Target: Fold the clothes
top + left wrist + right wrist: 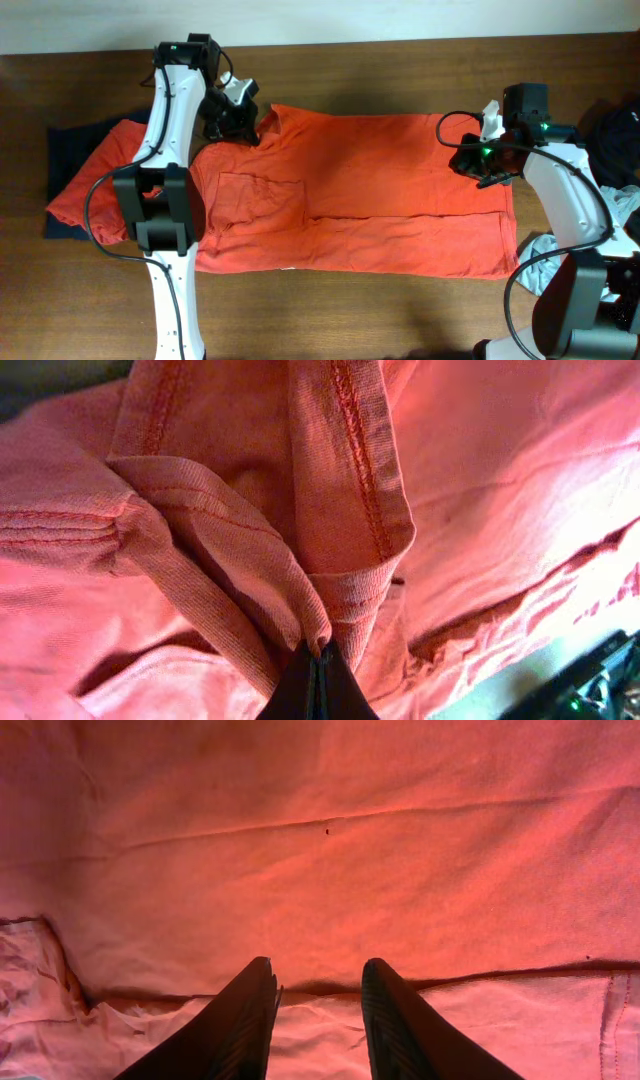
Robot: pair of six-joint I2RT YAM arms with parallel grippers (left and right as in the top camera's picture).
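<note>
Clamping left gripper (318,665) on a seam, seemingly the collar, of red-orange T-shirt (350,190) to lift a fold; holding right gripper (318,1010) partly open above.

Open wooden table (350,315) all along the near hem of the red-orange T-shirt (380,190), and in a narrower strip beyond its far edge. Crowded at the T-shirt's left end by the left arm (165,150) reaching across it and by a heap of red-orange and navy garments (80,190) just beside. Hemmed in at its right end by the right arm (570,200), a black garment (615,130) and a pale grey garment (545,265).
</note>
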